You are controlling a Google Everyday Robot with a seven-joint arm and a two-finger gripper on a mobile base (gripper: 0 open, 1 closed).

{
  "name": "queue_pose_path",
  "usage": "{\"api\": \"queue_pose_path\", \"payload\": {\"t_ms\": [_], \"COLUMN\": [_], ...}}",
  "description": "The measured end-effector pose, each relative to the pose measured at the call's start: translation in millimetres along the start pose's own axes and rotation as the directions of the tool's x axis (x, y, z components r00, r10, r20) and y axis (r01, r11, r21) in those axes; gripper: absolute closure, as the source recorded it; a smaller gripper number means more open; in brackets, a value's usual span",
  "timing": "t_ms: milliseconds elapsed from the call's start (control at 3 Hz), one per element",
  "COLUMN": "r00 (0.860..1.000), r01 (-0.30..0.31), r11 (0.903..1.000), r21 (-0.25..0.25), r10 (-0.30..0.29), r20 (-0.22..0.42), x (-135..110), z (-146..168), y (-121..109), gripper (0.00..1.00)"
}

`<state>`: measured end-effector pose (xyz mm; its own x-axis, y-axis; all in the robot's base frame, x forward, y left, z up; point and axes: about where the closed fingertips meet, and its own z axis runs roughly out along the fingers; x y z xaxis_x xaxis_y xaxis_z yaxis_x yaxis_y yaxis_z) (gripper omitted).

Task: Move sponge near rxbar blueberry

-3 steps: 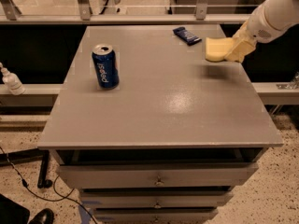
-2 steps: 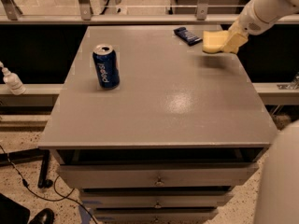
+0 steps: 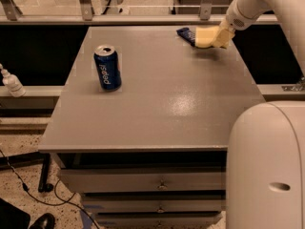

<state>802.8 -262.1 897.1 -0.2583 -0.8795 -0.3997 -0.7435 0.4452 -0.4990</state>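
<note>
The pale yellow sponge (image 3: 204, 37) is at the far right of the grey table (image 3: 157, 94), held just above the surface. My gripper (image 3: 220, 36) comes in from the upper right on the white arm and is shut on the sponge's right end. The rxbar blueberry (image 3: 185, 33), a flat dark blue bar, lies on the table directly left of and behind the sponge, partly hidden by it. The sponge and the bar look to be touching or nearly so.
A blue Pepsi can (image 3: 107, 67) stands upright at the left middle of the table. My white arm (image 3: 267, 166) fills the lower right. A small white bottle (image 3: 10, 82) stands on the ledge at the left. Drawers sit under the table front.
My gripper has carried the sponge left and toward the far edge, closing the gap to the blue bar. The can has not moved.
</note>
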Motion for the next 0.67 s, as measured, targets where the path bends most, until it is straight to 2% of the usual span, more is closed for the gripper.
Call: {"api": "queue_pose_path", "payload": {"t_ms": [333, 667], "r00": [1.000, 1.000], "r01": [0.010, 0.015], "r11": [0.9995, 0.9991], "r21": [-0.028, -0.041], "r10": [-0.011, -0.016], "r20": [-0.010, -0.018], "x": [-9.1, -10.7], "z": [15.0, 22.9], "y": [5.5, 7.0], "gripper": [0.83, 0.59]}}
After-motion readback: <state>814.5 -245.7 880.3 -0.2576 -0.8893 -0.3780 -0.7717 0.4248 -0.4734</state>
